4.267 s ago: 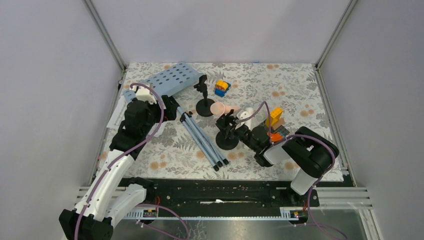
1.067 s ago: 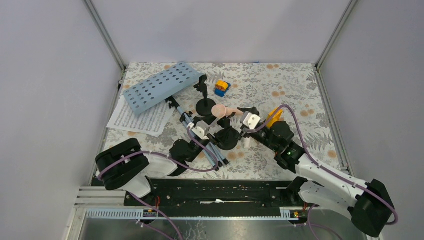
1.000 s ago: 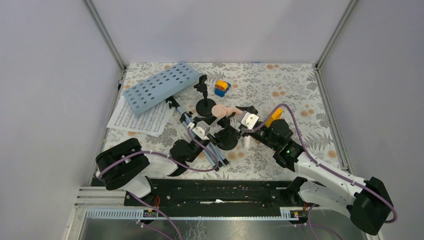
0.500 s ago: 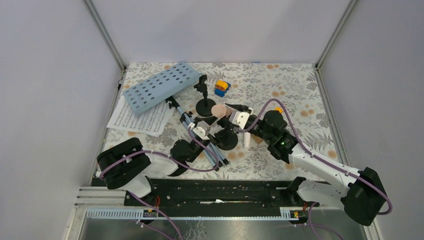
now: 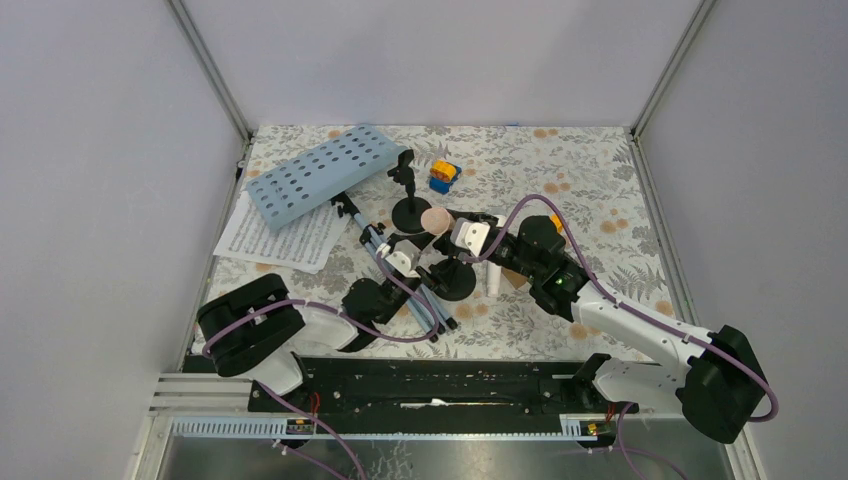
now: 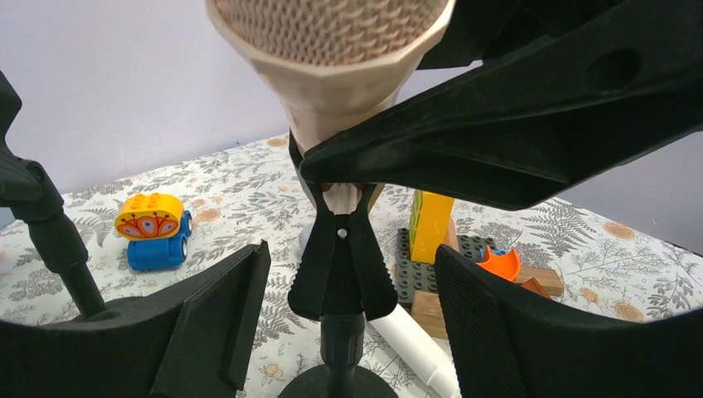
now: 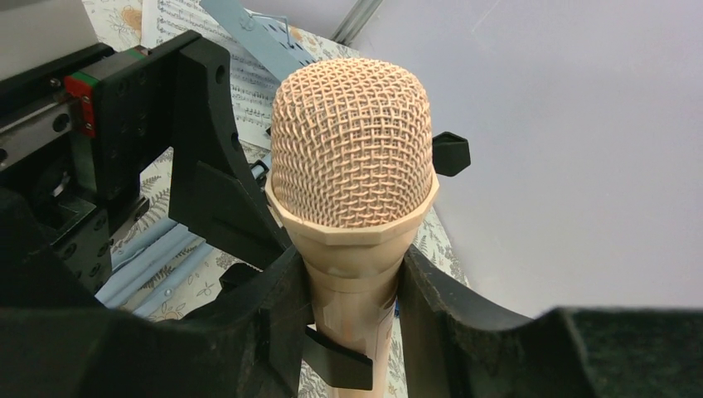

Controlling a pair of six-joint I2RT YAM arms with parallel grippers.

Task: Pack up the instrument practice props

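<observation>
My right end effector [image 7: 348, 286] is clamped on the pink microphone [image 7: 351, 157], one finger on each side of its neck just under the mesh head. The microphone is tipped well over, and its handle runs down into the clip of the near mic holder [image 5: 458, 285]. From the right wrist view the clip wraps the handle right below my fingers, though I cannot tell for certain whether it grips the handle firmly or only loosely.

My left end effector [image 6: 346, 282] is spread wide. Its two fingers stand on either side of that same holder's clip and stem, apart from both, with the microphone's head above them.

Past the holder's round base, the white microphone [image 6: 410, 344] lies flat on the surface [image 5: 600, 190]. The second mic holder [image 5: 409, 212] stands just behind the pink microphone's head in the top view. The light-blue music rack [image 5: 318, 174] lies well off to my left at the back, partly over the sheet-music pages [image 5: 278, 238].
</observation>
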